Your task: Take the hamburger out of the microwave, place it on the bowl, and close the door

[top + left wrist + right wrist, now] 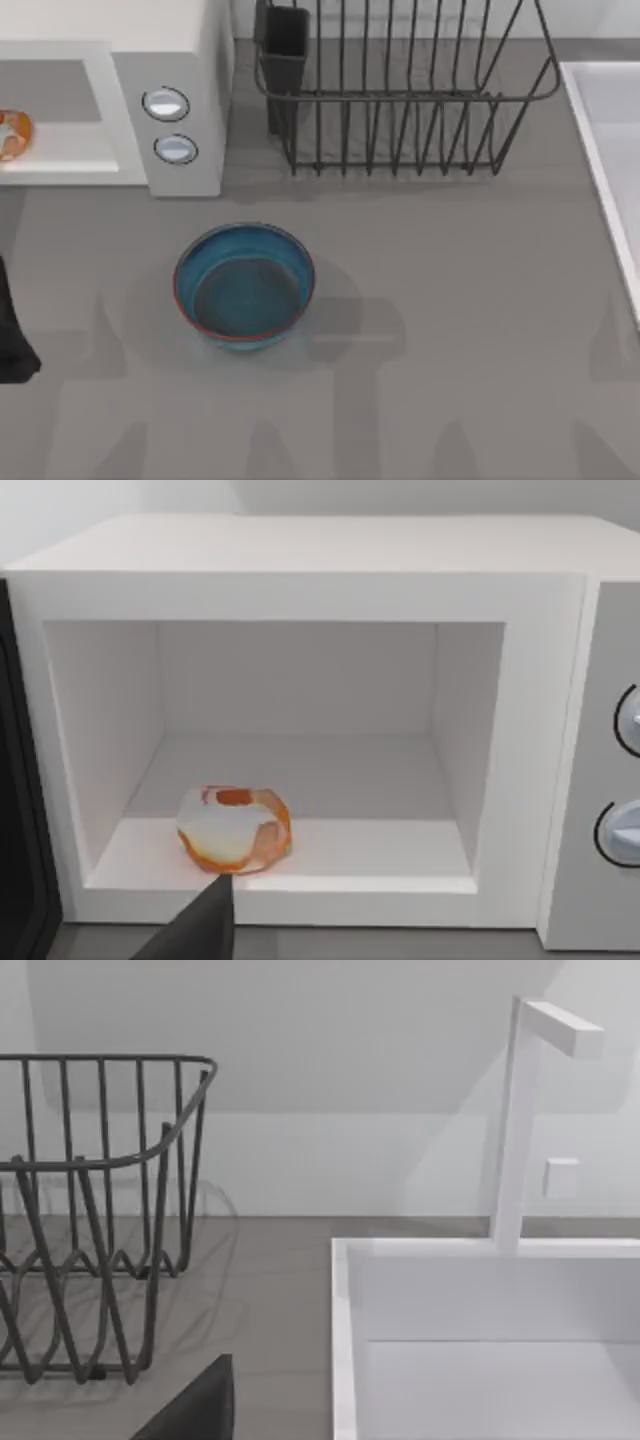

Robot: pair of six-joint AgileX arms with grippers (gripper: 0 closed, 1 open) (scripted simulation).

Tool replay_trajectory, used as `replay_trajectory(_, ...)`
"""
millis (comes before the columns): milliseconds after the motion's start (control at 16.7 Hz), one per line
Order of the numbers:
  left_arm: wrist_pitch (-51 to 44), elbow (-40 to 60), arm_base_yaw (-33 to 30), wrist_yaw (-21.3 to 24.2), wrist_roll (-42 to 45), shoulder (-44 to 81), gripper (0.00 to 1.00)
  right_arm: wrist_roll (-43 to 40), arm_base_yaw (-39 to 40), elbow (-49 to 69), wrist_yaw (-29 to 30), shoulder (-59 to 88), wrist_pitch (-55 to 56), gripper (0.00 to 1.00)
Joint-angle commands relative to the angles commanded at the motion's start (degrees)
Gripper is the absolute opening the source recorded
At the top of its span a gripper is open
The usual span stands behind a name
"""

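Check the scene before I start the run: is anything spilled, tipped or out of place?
Nothing stands out. The hamburger sits upright near the front of the microwave cavity, and the bowl stands upright on the table.

Grey table (450,320) w/ soft shadows on it. Far side: dark wire dish rack (400,90), a dark cutlery holder (285,45) on its left end. At right edge a white sink (480,1350) w/ a white square faucet (520,1110). Behind, plain pale wall (330,1080).
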Motion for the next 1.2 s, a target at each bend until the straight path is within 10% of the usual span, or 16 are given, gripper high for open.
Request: replay_trajectory(1200, 5.44, 4.67, 1.02, 1.18, 0.45, 11.63, 1.00, 0.00, 0.00, 0.00, 0.00, 0.00, 0.00, 1.00)
